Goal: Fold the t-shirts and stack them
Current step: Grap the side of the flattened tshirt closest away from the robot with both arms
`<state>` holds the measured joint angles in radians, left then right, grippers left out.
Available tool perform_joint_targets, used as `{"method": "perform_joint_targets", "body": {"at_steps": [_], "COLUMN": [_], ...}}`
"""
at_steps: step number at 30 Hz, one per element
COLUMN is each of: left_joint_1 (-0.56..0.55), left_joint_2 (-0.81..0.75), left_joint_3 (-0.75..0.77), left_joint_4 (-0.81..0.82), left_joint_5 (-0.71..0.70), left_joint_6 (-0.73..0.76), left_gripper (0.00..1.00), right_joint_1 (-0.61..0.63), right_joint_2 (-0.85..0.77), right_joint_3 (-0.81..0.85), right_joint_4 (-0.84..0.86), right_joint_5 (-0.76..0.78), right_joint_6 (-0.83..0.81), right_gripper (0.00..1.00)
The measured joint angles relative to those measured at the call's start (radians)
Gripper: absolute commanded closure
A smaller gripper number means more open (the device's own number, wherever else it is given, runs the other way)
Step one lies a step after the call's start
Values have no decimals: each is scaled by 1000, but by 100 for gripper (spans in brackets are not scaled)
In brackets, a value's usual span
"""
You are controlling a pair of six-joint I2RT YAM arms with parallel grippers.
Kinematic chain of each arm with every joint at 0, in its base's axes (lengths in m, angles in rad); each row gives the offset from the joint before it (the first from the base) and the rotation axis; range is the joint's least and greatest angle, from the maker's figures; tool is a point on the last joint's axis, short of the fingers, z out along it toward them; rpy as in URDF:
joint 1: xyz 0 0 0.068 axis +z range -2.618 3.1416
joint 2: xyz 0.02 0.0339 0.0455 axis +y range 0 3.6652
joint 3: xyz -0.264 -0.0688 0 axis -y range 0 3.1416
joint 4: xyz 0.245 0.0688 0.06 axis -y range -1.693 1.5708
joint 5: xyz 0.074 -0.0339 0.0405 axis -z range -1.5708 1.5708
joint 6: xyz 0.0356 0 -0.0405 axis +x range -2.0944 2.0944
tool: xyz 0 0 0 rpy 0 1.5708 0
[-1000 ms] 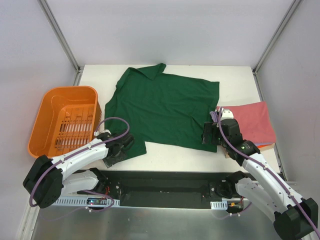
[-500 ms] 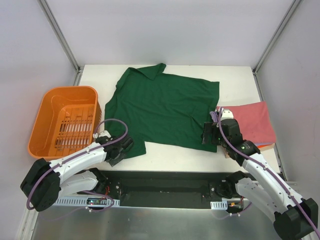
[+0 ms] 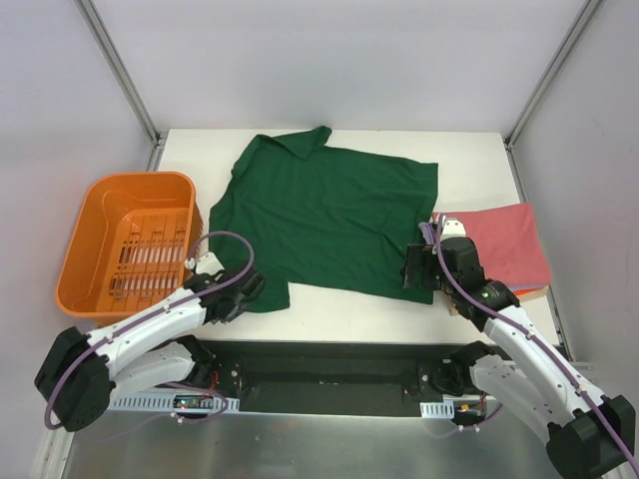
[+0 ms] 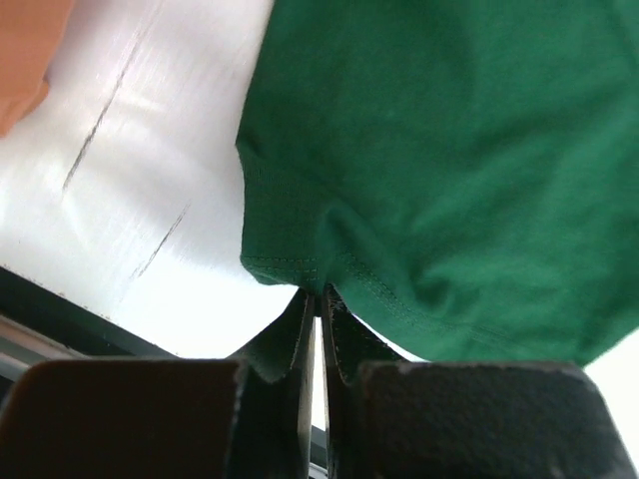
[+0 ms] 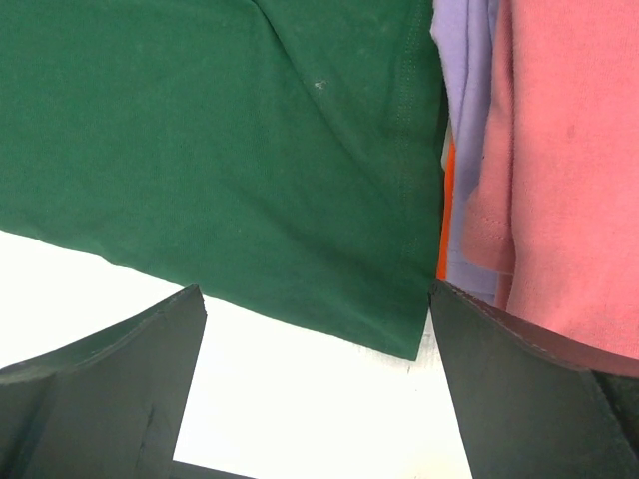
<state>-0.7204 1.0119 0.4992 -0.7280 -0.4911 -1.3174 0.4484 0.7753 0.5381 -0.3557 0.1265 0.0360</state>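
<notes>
A dark green collared t-shirt (image 3: 324, 215) lies spread flat across the middle of the white table. My left gripper (image 3: 250, 291) is shut on its near sleeve edge; the stitched hem bunches at the fingertips. My right gripper (image 3: 417, 271) hovers open over the shirt's near right corner (image 5: 404, 334), its fingers (image 5: 120, 389) wide apart with nothing between them. To the right sits a stack of folded t-shirts, pink-red on top (image 3: 504, 244), with lavender (image 5: 464, 120) and orange (image 5: 445, 215) edges showing below.
An orange slotted plastic basket (image 3: 95, 235) stands off the table's left edge, next to my left arm. The black mounting rail (image 3: 329, 374) runs along the near edge between the arm bases. Metal frame posts rise at the table's back corners.
My left gripper slid forward onto the shirt's near sleeve edge and closed on it. The right arm and the shirts have not moved.
</notes>
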Motion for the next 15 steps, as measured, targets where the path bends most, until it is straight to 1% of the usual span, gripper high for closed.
{"method": "perform_joint_targets", "body": {"at_steps": [3,6,12,15], "left_joint_1": [0,0,0,0], "left_joint_2": [-76,-111,-72,-54], "left_joint_3": [16,53,132,172], "left_joint_4": [-3,-2,4,10], "left_joint_5": [-16,-34,-69,-82], "left_joint_6": [58,111,179,204], "left_gripper": [100,100,100,100], "right_joint_1": [0,0,0,10], "right_joint_2": [0,0,21,64], "right_joint_3": [0,0,0,5], "right_joint_4": [0,0,0,-15], "right_joint_5": [-2,-14,-68,-117], "right_joint_6": [-3,-11,-45,-69], "right_gripper": [4,4,4,4]}}
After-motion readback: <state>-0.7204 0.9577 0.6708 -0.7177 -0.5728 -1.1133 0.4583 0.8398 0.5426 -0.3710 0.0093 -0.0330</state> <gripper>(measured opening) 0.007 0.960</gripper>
